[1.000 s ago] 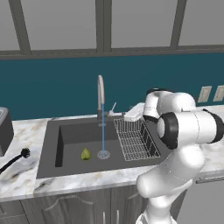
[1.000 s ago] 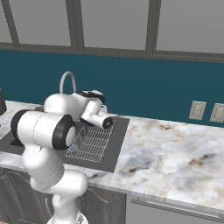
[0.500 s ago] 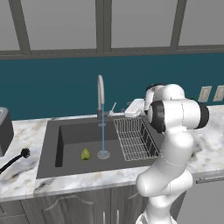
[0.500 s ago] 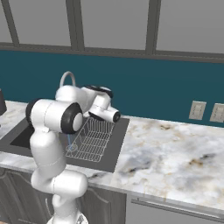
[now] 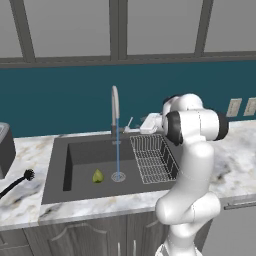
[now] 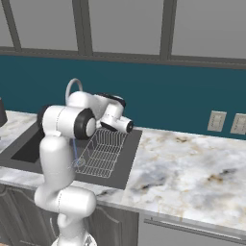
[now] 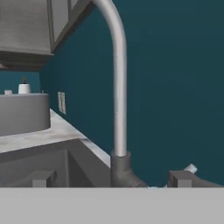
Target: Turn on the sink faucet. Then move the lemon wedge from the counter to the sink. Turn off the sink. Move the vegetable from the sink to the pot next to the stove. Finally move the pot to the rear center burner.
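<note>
Hand view: the claw [image 7: 111, 181], its two dark tips standing wide apart and holding nothing, faces the base of the sink faucet [image 7: 118, 87], whose grey gooseneck rises against the teal wall. Over the last second the arm has swung its upper links round behind the sink while the hand stayed close to the faucet base; water runs throughout, a thin blue stream falling from the spout to the round drain [image 5: 118, 176]. Judged from this, the first two steps are complete and the arm is lining up on the small lever handle [image 5: 129, 123] to shut off the flow. Left base view: the dark grey sink [image 5: 60, 170] holds the lemon wedge [image 5: 98, 176], lying on the basin floor just beside the drain, and a wire rack [image 5: 152, 157] at its right side, nothing visible in it. A black dish brush [image 5: 17, 182] rests on the marble tabletop [image 5: 20, 205] left of the basin
</note>
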